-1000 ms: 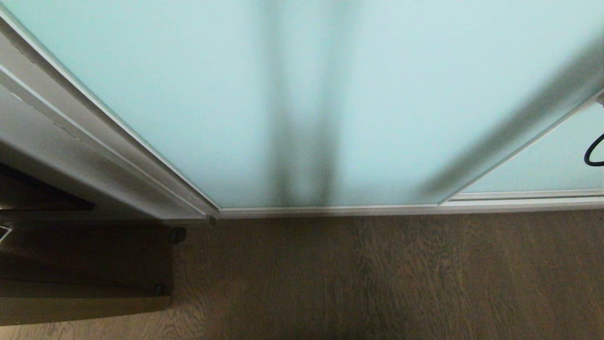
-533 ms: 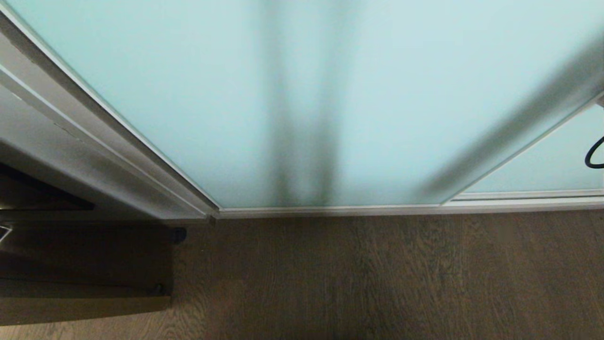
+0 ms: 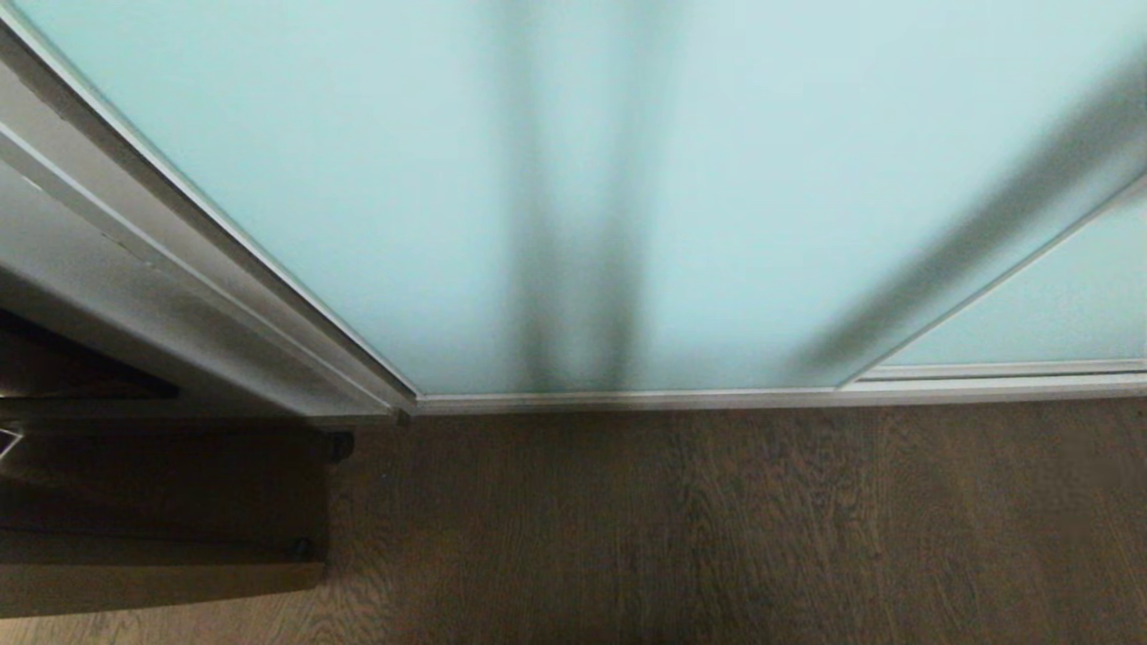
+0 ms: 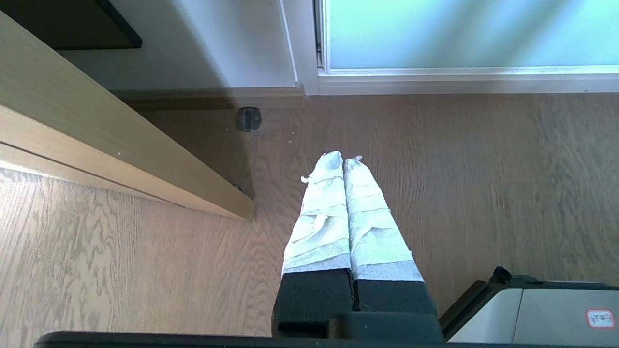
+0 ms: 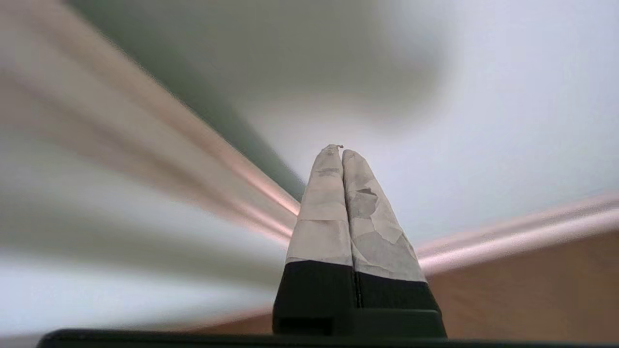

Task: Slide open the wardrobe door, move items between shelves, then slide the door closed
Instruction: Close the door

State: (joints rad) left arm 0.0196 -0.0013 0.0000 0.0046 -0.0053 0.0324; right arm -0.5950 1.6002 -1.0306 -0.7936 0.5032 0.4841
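The sliding wardrobe door (image 3: 430,179) fills the head view: frosted pale aqua glass in a thin silvery frame, standing closed down to the floor track. Neither arm shows there. In the right wrist view my right gripper (image 5: 337,150) is shut and empty, its taped fingers pointing at the pale glass (image 5: 508,121) close to a frame rail (image 5: 522,237); the surroundings are smeared. My left gripper (image 4: 343,158) hangs parked over the floor, shut, nothing in it, with the door's lower corner (image 4: 459,34) beyond. The items and the shelves are hidden behind the door.
A second glass panel (image 3: 1048,313) sits behind the door at the right. The off-white side post (image 3: 134,269) runs down the left. A brown wooden panel (image 4: 96,130) and a round floor stopper (image 4: 248,119) lie left. Wood floor (image 3: 717,520) spreads in front; my base's corner (image 4: 532,314) shows.
A black cable loop at the head view's right edge has slid out of sight. The door has not moved.
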